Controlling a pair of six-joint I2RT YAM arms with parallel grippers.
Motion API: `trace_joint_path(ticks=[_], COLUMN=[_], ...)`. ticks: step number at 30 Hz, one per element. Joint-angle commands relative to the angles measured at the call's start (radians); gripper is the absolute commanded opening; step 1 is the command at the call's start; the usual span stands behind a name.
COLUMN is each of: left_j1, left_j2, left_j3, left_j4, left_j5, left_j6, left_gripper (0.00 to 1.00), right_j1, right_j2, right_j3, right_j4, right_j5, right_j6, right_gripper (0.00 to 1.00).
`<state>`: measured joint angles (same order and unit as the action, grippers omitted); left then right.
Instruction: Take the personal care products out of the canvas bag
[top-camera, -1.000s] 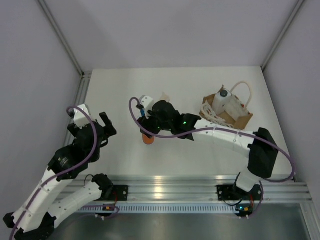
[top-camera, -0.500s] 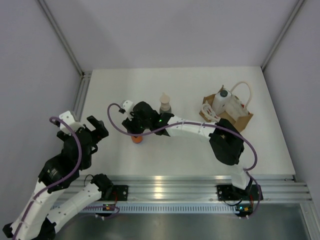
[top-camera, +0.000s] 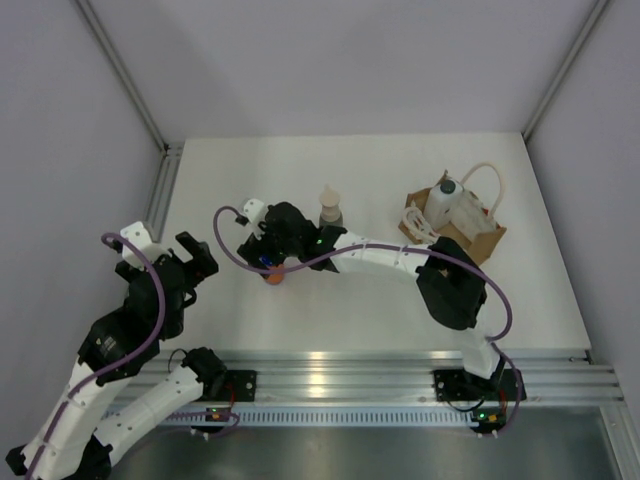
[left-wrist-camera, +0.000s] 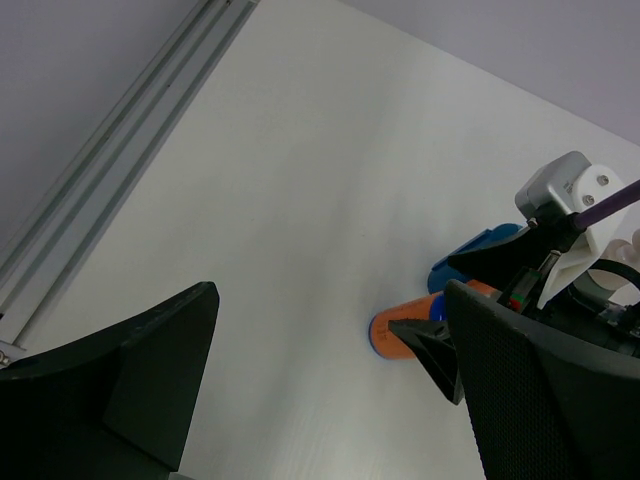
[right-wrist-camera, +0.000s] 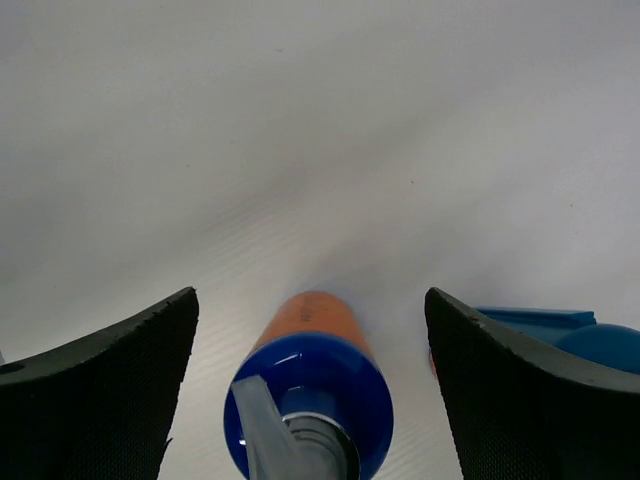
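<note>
An orange bottle with a blue cap (right-wrist-camera: 312, 395) stands upright on the white table between the fingers of my right gripper (right-wrist-camera: 310, 300), which is open and clear of it on both sides. From above, this bottle (top-camera: 272, 278) peeks out under the right gripper (top-camera: 270, 262). A second blue cap (right-wrist-camera: 560, 335) shows just to its right. A grey-green bottle with a beige cap (top-camera: 330, 210) stands behind the arm. The tan canvas bag (top-camera: 478, 238) sits at the back right with a white bottle (top-camera: 445, 203) in it. My left gripper (top-camera: 197, 262) hangs open and empty to the left.
The left wrist view shows the orange bottle (left-wrist-camera: 400, 332) and the right gripper's white housing (left-wrist-camera: 565, 195) ahead of my left gripper (left-wrist-camera: 325, 300). A metal rail (top-camera: 165, 190) borders the table's left edge. Grey walls close in on three sides.
My right arm carried the orange bottle leftward, set it on the table, then opened its jaws off it. The left arm shifted only slightly to the left.
</note>
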<state>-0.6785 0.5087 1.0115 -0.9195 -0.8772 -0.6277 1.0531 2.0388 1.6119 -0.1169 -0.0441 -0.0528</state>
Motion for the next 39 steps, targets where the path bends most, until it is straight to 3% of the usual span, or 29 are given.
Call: trace_joint_path(ticks=[1,14,21,24,27,31,33,39], left_j1=[0.005,0.005,0.005,0.005,0.005,0.005,0.005,0.005], left_j2=[0.011,0.028,0.140,0.192,0.212,0.206,0.202,0.214], left_j3=[-0.005,-0.005,-0.013,-0.017,-0.025,-0.033,-0.037,-0.040], left_j4=[0.027,0.033,0.113,0.130,0.154,0.168,0.169,0.169], left_j5=[0.006,0.033,0.260,0.348,0.420,0.445,0.435,0.440], left_j6=[0.013,0.020,0.114,0.149,0.175,0.186,0.186,0.187], left_gripper=[0.98,0.98,0.98,0.98,0.98,0.98,0.98,0.98], right_j1=[0.013,0.010,-0.021,-0.083,-0.221,-0.512,-0.596,-0.709], right_j2=[-0.063,-0.340,-0.619,-0.751,-0.875,-0.971,-1.015,-0.924], right_j3=[0.014,-0.167,-0.365,-0.461,-0.544,-0.598,-0.622,-0.580], right_j4=[0.106,0.108,0.103,0.074,0.005,-0.126,-0.132,-0.129], right_j5=[-0.003,0.078,0.208,0.288,0.312,0.355,0.358,0.492], right_j6=[-0.001,-0.016,-0.004,0.057,0.198,0.355,0.453,0.536], right_gripper=[0.91,0.92,0.92,0.92,0.91,0.94,0.99,0.99])
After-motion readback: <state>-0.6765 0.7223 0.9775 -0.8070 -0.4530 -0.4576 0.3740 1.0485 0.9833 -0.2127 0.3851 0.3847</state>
